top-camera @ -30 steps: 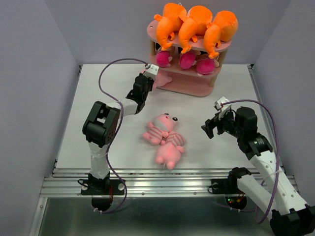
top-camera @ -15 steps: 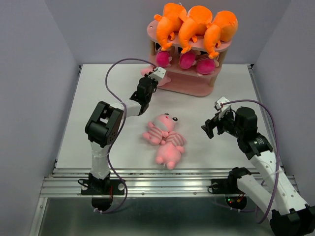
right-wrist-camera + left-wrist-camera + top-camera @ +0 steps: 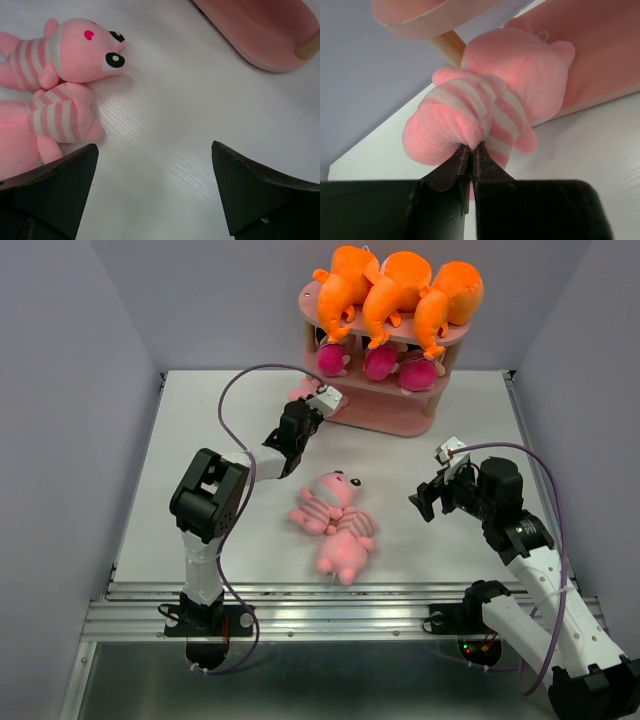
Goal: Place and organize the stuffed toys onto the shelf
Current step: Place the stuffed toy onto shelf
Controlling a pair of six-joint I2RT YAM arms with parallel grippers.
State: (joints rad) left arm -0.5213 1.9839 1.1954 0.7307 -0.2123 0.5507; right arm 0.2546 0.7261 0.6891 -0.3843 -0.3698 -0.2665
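Feeding a pink striped pig in at the left end of the shelf, bottom tier.
The pig is pinched by a fold of striped fabric in the clenched left gripper, so the head is led in first; contact with the tier cannot quite be made out. The left arm is stretched far forward, wrist low. The right gripper is held spread wide over the table, beside two more pigs. Orange monsters are lined on top, dolls below them.

The pig between the left gripper's jaws hides its face; beyond them, the shelf is cut off.
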